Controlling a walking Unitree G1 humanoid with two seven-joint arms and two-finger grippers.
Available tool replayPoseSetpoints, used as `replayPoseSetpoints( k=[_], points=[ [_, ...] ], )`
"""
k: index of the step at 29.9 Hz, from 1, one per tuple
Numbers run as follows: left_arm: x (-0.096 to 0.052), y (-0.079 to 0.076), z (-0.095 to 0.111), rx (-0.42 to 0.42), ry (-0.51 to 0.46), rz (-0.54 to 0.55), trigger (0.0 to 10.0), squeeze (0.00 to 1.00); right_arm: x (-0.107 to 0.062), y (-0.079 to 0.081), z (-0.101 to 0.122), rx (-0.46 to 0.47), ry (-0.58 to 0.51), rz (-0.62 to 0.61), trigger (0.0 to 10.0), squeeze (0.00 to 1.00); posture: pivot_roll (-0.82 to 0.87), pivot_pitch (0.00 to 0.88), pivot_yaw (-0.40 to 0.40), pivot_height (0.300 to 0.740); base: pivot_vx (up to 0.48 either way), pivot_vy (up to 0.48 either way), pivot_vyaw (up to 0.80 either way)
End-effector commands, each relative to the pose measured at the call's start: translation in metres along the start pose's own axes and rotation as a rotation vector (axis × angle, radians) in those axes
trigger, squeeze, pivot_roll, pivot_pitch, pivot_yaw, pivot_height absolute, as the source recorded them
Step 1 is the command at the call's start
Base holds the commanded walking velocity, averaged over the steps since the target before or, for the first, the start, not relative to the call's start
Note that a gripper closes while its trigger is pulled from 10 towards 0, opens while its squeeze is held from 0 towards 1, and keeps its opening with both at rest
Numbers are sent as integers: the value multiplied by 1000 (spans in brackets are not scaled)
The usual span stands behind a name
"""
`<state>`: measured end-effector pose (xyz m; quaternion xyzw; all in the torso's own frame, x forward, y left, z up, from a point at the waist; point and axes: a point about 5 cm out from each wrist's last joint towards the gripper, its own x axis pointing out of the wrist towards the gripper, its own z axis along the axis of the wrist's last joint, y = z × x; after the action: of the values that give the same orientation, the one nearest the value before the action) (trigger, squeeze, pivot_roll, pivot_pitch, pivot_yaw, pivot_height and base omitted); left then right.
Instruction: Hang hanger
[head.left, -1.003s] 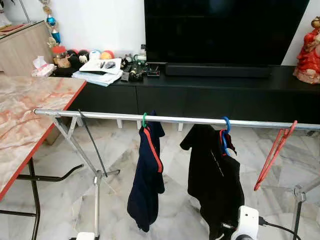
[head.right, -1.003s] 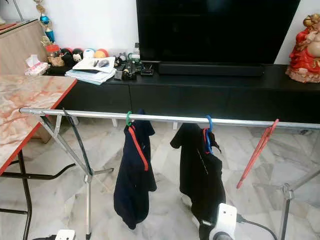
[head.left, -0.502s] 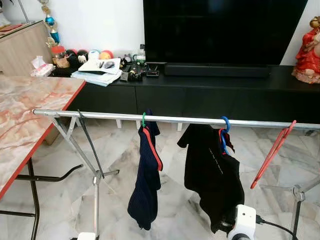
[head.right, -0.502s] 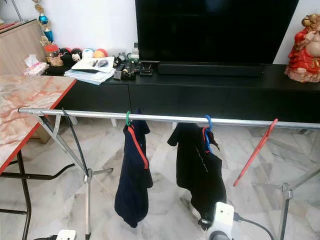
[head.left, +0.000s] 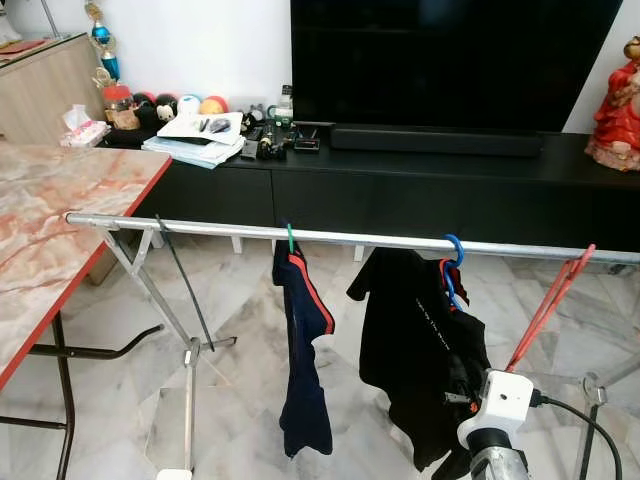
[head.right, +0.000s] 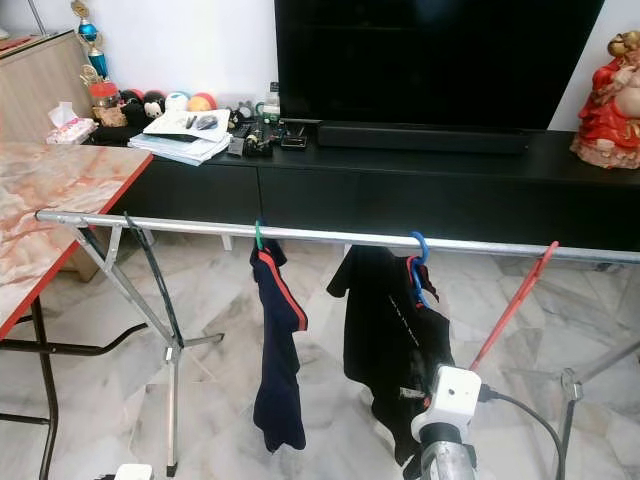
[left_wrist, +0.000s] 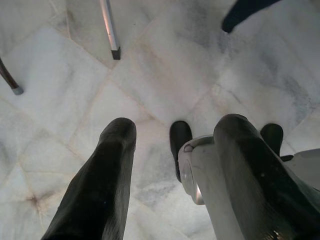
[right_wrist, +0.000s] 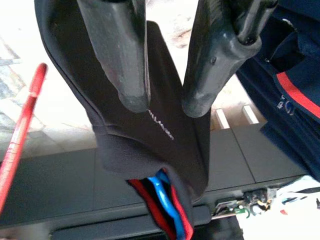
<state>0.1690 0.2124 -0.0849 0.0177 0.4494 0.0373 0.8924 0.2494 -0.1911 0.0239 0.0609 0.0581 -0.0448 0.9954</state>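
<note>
Since a second ago my right gripper (right_wrist: 162, 102) has risen toward the black shirt (head.left: 420, 350), its fingers (right_wrist: 117, 55) slightly apart and holding nothing, while the navy shirt (head.left: 300, 340) has swung edge-on. Both garments' hangers, blue (head.left: 452, 262) and green (head.left: 290, 238), already hook the metal rail (head.left: 200, 228), so I should keep clear of the cloth and back away slowly; my left gripper (left_wrist: 172, 150) hangs spread over the marble floor (left_wrist: 165, 60).

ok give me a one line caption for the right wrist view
Right gripper, fingers slightly apart, pointing at a black shirt on a blue plastic hanger, with an empty red hanger beside it.
</note>
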Motion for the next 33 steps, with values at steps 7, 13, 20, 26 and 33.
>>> replayPoseSetpoints(
  k=[7,13,20,26,33],
  points=[
    [-3,18,0,-5,-21,50,10000,0,2,4,7,23,-15,-14,10000,0,-3,0,-2,740,0,0,0],
    [-3,20,2,-2,-26,54,10000,0,3,7,11,34,-14,-15,10000,0,-6,0,6,740,0,0,0],
    [-1,16,6,5,-40,44,10000,0,5,7,15,40,-27,-27,10000,0,-8,0,7,740,141,0,0],
    [0,13,11,4,-53,38,10000,0,7,7,18,42,-27,-34,10000,0,-8,0,1,740,262,0,0],
    [0,8,10,-4,-56,30,10000,0,9,8,23,47,-39,-43,10000,0,-6,0,-6,740,289,0,0]
  ],
)
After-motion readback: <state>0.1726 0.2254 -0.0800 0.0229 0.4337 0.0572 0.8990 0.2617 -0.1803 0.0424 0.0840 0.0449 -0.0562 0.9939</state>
